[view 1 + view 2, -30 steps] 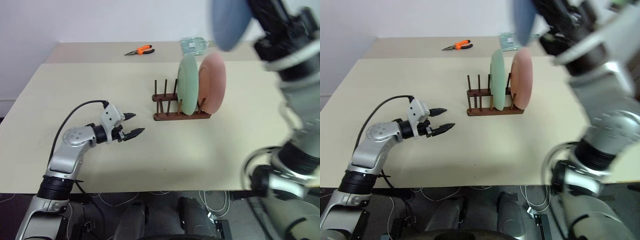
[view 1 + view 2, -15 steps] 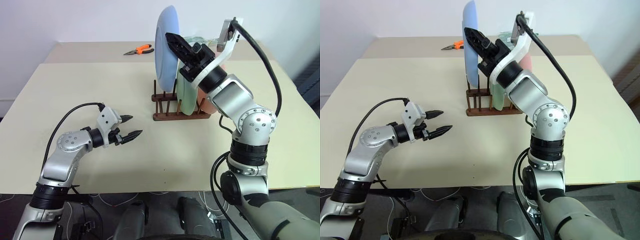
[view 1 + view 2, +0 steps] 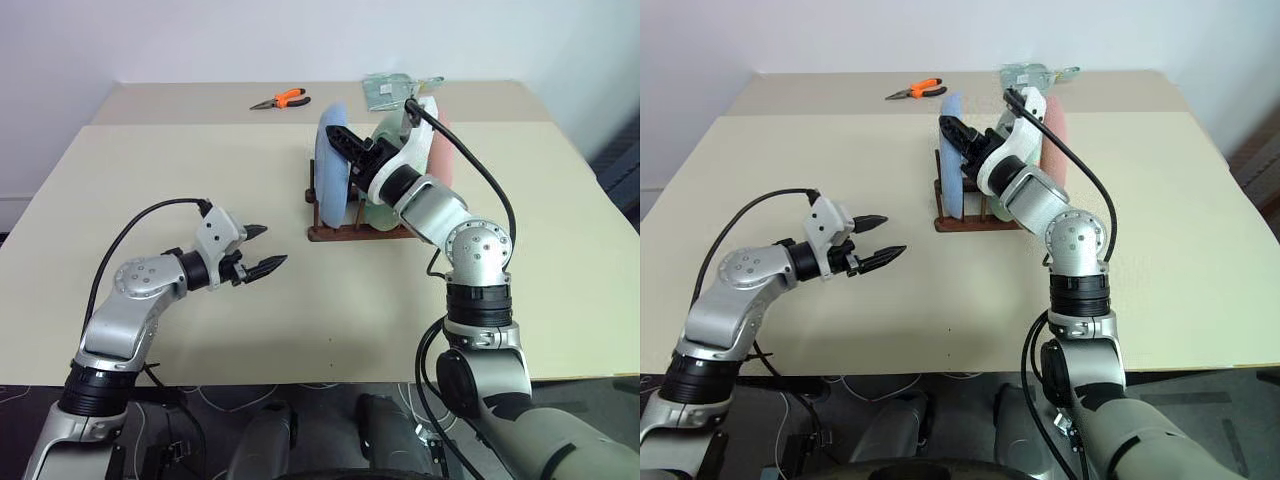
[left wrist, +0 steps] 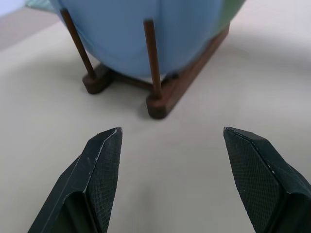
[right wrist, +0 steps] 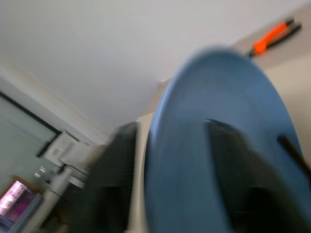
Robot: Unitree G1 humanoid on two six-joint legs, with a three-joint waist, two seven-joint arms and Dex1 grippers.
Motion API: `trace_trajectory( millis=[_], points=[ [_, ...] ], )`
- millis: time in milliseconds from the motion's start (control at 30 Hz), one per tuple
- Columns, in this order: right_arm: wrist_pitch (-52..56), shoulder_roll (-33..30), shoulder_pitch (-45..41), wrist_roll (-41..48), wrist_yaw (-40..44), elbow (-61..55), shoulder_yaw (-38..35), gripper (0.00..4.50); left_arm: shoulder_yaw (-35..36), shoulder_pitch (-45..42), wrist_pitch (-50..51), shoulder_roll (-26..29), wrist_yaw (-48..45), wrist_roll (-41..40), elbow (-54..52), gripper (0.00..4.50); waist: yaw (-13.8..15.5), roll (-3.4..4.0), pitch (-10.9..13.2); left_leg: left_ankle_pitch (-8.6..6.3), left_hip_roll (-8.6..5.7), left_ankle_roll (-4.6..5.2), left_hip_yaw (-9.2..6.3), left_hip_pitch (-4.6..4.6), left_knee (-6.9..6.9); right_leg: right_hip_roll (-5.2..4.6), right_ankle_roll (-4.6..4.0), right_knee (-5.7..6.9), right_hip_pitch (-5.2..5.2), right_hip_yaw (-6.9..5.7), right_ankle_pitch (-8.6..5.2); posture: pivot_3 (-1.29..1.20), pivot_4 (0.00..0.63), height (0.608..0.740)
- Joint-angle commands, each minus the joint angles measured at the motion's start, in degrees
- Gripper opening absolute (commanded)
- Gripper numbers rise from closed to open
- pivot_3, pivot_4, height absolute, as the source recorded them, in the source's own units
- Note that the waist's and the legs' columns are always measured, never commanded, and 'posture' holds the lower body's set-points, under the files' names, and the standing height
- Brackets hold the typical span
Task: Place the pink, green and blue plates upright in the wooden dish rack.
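The blue plate [image 3: 330,175] stands upright in the wooden dish rack [image 3: 345,234], in the slot at its left end. To its right stand the green plate [image 3: 371,213] and the pink plate [image 3: 441,150]. My right gripper [image 3: 338,135] is at the blue plate's top rim, open, with one finger on each side of the rim [image 5: 194,87]. My left gripper [image 3: 270,247] hovers open and empty over the table, left of the rack. Its wrist view looks at the rack's end [image 4: 175,92] and the blue plate [image 4: 116,34].
Orange-handled pliers [image 3: 280,100] and a clear plastic packet [image 3: 398,88] lie on the far table behind the rack. The beige tabletop [image 3: 200,160] spreads wide around the rack, with its front edge close to my arms.
My right gripper came down and to the left with the blue plate, which now stands in the rack, and its fingers have parted. The left gripper has stayed in place.
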Motion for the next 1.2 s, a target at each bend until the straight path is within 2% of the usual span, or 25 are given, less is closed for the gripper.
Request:
trace_trajectory(
  millis=[33,133,233,333,367,500,600,667,767,800,833,967,1200],
  points=[
    [-2.19,-4.65,-2.23,-6.02,8.66,-9.59,4.30,2.96,0.17,-1.56,3.02,-0.13,0.96,-1.55,-4.03,3.40,-0.01,0.00,0.00,0.00,0.00,0.00,0.00,0.00,-0.01,0.00,0.00,0.00,0.00,0.00,0.00,0.00,0.150,0.740],
    [-3.23,-10.63,-1.37,-10.05,14.39,-16.69,5.60,2.96,0.22,-1.64,5.03,-0.10,1.53,-2.02,-5.61,3.40,0.01,-0.03,-0.01,0.00,0.00,0.00,0.00,-0.01,-0.02,0.00,0.02,-0.02,0.00,0.00,-0.01,0.00,0.150,0.740],
    [-2.70,-18.08,1.13,-9.81,19.41,-23.49,2.28,2.96,0.35,-1.43,6.02,0.10,1.62,-2.30,-6.35,3.40,0.26,-0.05,-0.01,0.00,0.00,0.00,0.00,-0.01,0.00,0.00,0.04,-0.04,0.03,-0.01,-0.03,0.00,0.150,0.740],
    [-0.05,-25.98,4.85,-9.46,21.37,-26.76,-2.43,3.79,0.19,-1.47,6.02,0.49,0.67,-2.44,-5.81,3.40,0.50,-0.09,-0.02,0.00,0.00,0.00,-0.04,0.00,0.04,-0.03,0.09,-0.12,0.14,-0.04,-0.07,0.00,0.150,0.740],
    [0.56,-30.33,7.72,-11.83,22.93,-28.94,-2.59,4.31,-0.32,-1.48,5.50,0.70,-0.28,-2.48,-5.40,3.40,0.61,-0.10,-0.02,-0.01,-0.01,0.00,-0.03,-0.02,0.05,-0.06,0.07,-0.15,0.16,-0.04,-0.08,0.00,0.150,0.740],
    [0.44,-40.77,16.70,-16.99,27.86,-33.90,-2.60,4.41,-2.72,-2.04,4.63,-0.24,-2.55,-3.06,-5.44,3.40,0.51,-0.10,0.00,-0.01,-0.03,0.01,0.06,-0.04,0.04,-0.16,-0.04,-0.20,0.15,-0.05,-0.20,0.00,0.150,0.740],
    [0.73,-45.68,22.85,-19.60,30.55,-36.70,-2.88,3.48,-4.76,-2.37,4.16,-1.51,-4.02,-3.64,-6.00,3.40,0.40,-0.13,0.01,-0.02,0.01,0.01,0.14,-0.03,0.03,-0.17,0.02,-0.24,0.16,-0.04,-0.24,0.00,0.150,0.740],
    [0.77,-48.56,26.75,-22.75,31.13,-38.31,-2.49,2.43,-6.57,-2.64,3.48,-2.84,-4.94,-3.88,-6.04,3.40,0.56,-0.12,0.01,-0.02,0.03,0.02,0.16,-0.05,0.06,-0.17,0.02,-0.27,0.15,-0.03,-0.24,0.00,0.150,0.740],
    [-1.95,-53.00,30.86,-32.77,30.58,-39.18,2.52,0.81,-9.05,-3.11,1.60,-5.11,-6.35,-3.78,-4.82,3.40,0.74,-0.15,0.01,-0.02,0.01,0.02,0.16,-0.08,0.11,-0.20,0.02,-0.35,0.19,-0.04,-0.27,0.00,0.150,0.740],
    [-3.37,-53.29,31.02,-35.95,29.98,-38.51,4.44,0.33,-9.48,-3.07,0.60,-5.57,-6.86,-3.51,-3.93,3.40,0.74,-0.16,0.02,-0.02,0.00,0.01,0.16,-0.08,0.12,-0.21,0.03,-0.42,0.23,-0.05,-0.28,0.00,0.150,0.740],
    [-4.26,-52.85,30.81,-37.93,29.61,-37.81,5.82,0.04,-9.73,-2.94,-0.40,-5.83,-7.33,-3.25,-3.11,3.40,0.60,-0.15,0.02,-0.02,0.01,0.01,0.16,-0.09,0.12,-0.20,0.01,-0.49,0.23,-0.04,-0.27,0.00,0.150,0.740],
    [-6.90,-50.62,29.49,-44.96,29.18,-35.36,10.77,0.04,-9.89,-1.42,-5.18,-5.98,-9.20,-2.21,0.59,3.40,0.57,-0.14,0.02,-0.02,0.03,0.01,0.20,-0.09,0.05,-0.19,-0.02,-0.56,0.22,-0.04,-0.24,0.00,0.150,0.740],
    [-7.87,-45.93,25.29,-51.86,29.77,-30.31,14.53,0.04,-10.45,2.72,-12.03,-6.13,-10.38,-0.16,3.50,3.40,0.68,-0.15,0.02,-0.03,0.01,0.04,0.16,-0.12,0.07,-0.21,-0.21,-0.65,0.24,-0.04,-0.11,0.00,0.150,0.740]
  ],
)
